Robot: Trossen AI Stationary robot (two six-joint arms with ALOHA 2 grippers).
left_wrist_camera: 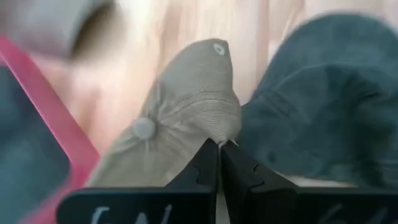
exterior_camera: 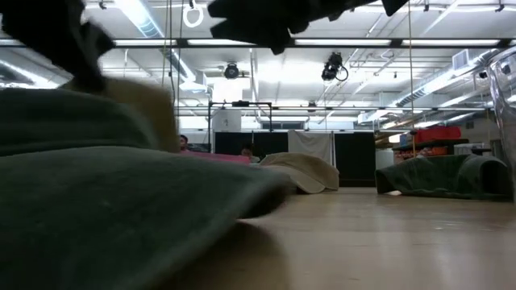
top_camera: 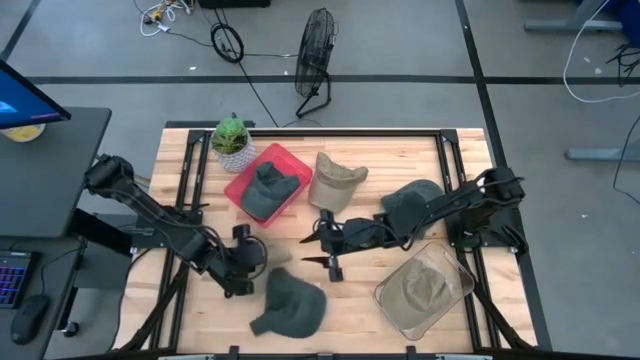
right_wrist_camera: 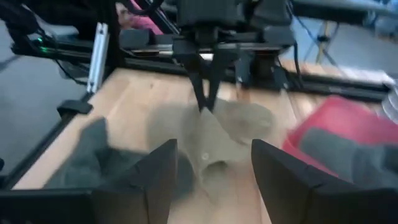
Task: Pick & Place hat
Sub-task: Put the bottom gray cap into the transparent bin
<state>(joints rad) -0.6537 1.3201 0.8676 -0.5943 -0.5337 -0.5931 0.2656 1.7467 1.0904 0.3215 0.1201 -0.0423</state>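
Note:
My left gripper is shut on a tan hat, which also shows in the right wrist view, between the red bin and a dark green hat near the table's near edge. My right gripper hovers open near the table's middle, its fingers pointing at the left gripper and touching nothing. Another tan hat and a dark hat lie farther back. A dark green hat lies in the red bin, and a tan hat in the clear container. My left gripper pinches a raised fold of the tan hat's crown between its two shut fingers. The fingers come from above, pointing down. The cloth drapes down from them in a peak, and its lower part spreads out beside the dark green hat.
A potted plant stands at the far left corner. The clear container sits at the near right. The red bin's rim is close beside the held hat. Bare wood shows between the two grippers. Metal frame rails run along both table sides.

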